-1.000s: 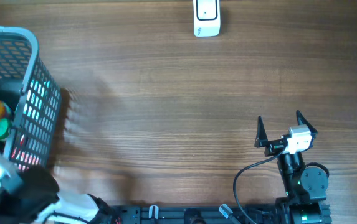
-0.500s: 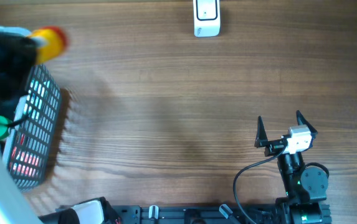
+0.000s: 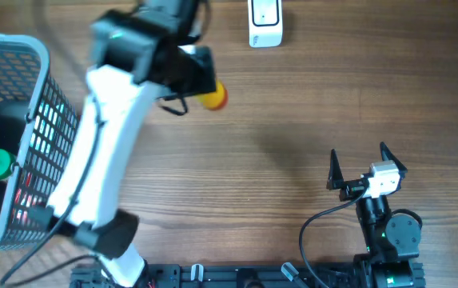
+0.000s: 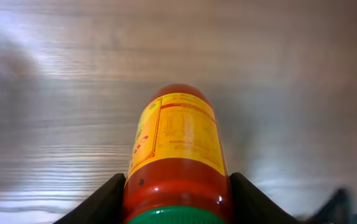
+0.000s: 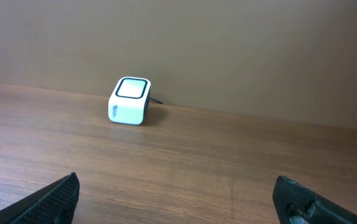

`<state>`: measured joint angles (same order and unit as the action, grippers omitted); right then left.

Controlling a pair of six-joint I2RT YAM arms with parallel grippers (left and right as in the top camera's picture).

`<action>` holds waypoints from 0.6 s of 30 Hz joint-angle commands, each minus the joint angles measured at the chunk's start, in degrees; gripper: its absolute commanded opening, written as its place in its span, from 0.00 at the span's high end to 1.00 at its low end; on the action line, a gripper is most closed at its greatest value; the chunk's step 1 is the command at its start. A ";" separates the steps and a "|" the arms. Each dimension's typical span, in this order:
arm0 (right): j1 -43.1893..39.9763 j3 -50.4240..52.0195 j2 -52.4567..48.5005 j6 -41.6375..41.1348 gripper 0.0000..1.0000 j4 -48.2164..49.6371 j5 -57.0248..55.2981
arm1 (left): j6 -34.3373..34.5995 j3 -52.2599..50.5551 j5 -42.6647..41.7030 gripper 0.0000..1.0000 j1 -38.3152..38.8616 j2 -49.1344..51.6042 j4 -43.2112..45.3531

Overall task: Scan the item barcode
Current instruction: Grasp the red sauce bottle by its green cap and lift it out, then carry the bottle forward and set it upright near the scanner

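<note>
Left claw point(image 4: 178, 200), gripping the red bottle point(image 4: 179, 137), has swung from basket point(image 3: 53, 136) toward scanner point(image 3: 265, 24); right claw point(image 3: 358, 152) stays splayed.

A brown wooden surface point(image 3: 308, 104) with fine grain running side to side fills the overhead view. A plain brown wall point(image 5: 240, 50) rises along its far edge. Soft light leaves a pale sheen on the wood.

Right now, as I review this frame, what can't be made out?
- Barcode on the bottle: left wrist view, label print blurred and too small; no barcode visible.
- The bottle itself, overhead: mostly hidden under the left arm.
- Contents of the basket: overhead, cut off by the left edge and screened by its wall.
</note>
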<state>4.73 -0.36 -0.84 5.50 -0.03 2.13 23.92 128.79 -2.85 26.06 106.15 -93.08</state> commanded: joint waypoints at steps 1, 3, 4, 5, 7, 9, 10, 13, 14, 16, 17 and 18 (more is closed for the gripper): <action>0.09 0.07 0.42 0.50 0.00 0.11 0.72 | -13.86 0.52 0.98 0.53 3.32 4.68 -0.66; 0.09 0.07 0.42 0.50 0.00 0.11 0.72 | -17.90 0.52 0.72 0.54 4.66 7.06 -0.63; 0.09 0.07 0.42 0.50 0.00 0.09 0.72 | -19.10 0.52 0.63 0.55 4.94 7.72 -0.61; 0.09 0.07 0.42 0.50 0.00 0.09 0.72 | -21.24 0.52 -0.52 0.55 5.14 8.22 -0.66; 0.09 0.07 0.42 0.48 0.00 0.11 0.72 | -25.51 0.52 -3.72 0.57 5.29 8.90 -0.85; 0.09 0.07 0.42 0.50 0.00 0.11 0.72 | -29.75 0.42 -7.19 0.58 5.29 9.22 -0.96; 0.09 0.07 0.42 0.50 0.00 0.11 0.72 | -33.42 0.39 -10.43 0.58 5.29 9.42 -0.76; 0.09 0.07 0.42 0.48 0.00 0.11 0.72 | -36.48 0.37 -11.96 0.56 5.33 9.92 0.04; 0.09 0.07 0.42 0.50 0.00 0.11 0.72 | -37.20 0.26 -11.96 0.55 5.33 10.36 0.31; 0.09 0.07 0.42 0.50 0.00 0.09 0.72 | -38.77 0.02 -11.91 0.55 5.33 11.21 0.76; 0.09 0.07 0.42 0.48 0.00 0.09 0.74 | -39.69 -0.35 -11.80 0.56 5.33 11.58 1.03; 0.09 0.07 0.42 0.50 0.00 0.09 0.74 | -40.87 -0.74 -11.74 0.55 5.33 12.00 1.33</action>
<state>4.73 -0.36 -0.84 5.50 -0.03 2.13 -10.96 128.79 -12.47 31.31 116.31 -92.53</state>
